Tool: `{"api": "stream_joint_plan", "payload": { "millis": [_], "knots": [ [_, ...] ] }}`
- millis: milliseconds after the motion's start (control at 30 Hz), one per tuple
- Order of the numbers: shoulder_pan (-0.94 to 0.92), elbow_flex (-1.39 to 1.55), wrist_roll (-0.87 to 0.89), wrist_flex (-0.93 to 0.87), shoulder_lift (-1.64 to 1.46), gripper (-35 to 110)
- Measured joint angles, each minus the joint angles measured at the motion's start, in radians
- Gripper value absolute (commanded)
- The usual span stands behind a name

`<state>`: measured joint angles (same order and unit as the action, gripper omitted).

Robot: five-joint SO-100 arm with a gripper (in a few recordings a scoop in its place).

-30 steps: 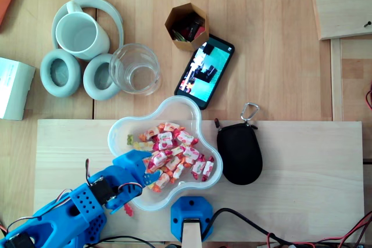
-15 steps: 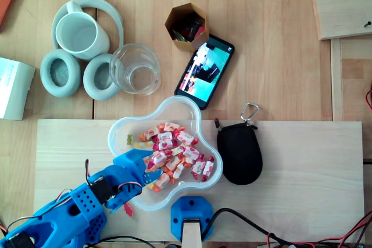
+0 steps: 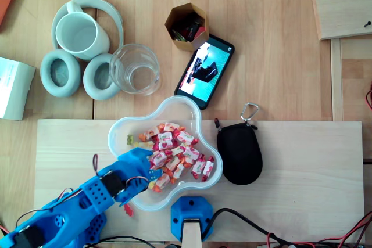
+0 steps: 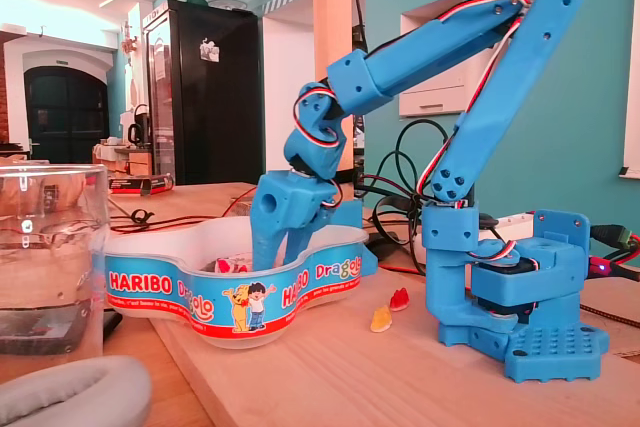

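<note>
Worktop (image 3: 302, 166): pale wood board, most of what's below sits on it. Blue arm (image 4: 440, 42) is folded over from its base and angled steeply down.

Bowl (image 3: 181, 110): clear, lobed plastic with a printed band round the wall (image 4: 200, 292). Looks thin and light, so I'd expect it to skid if pushed sideways. Black pouch (image 3: 239, 154) lies just beside it on the right in the overhead view. Empty glass (image 3: 135, 68) stands off the board, beyond the bowl.

Hand (image 3: 151, 165) is down inside the bowl's left lobe, tips in among the sweets. In the fixed view the bowl wall hides the tips (image 4: 283, 242); they're partly spread, but I can't tell whether they're gripping anything.

Wrapped sweets (image 3: 174, 155): a loose heap across the middle of the bowl, touching the hand.
- light and small
- wrappers likely slick and crinkly
- pile will probably shift under contact

Best hold, I think, is across the firm body of one piece on top, not the twisted ends.

Two loose gummies (image 4: 390, 309) lie on the board between bowl and arm base.
</note>
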<state>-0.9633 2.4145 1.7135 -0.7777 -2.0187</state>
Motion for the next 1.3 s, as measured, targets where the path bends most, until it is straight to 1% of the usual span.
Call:
{"api": "stream_joint_plan", "payload": {
  "millis": [333, 700, 1300],
  "knots": [
    [0.0, -0.051, 0.0, 0.0, 0.034, 21],
    [0.0, -0.052, 0.0, 0.0, 0.052, 11],
    [0.0, -0.052, 0.0, 0.0, 0.052, 9]
  ]
}}
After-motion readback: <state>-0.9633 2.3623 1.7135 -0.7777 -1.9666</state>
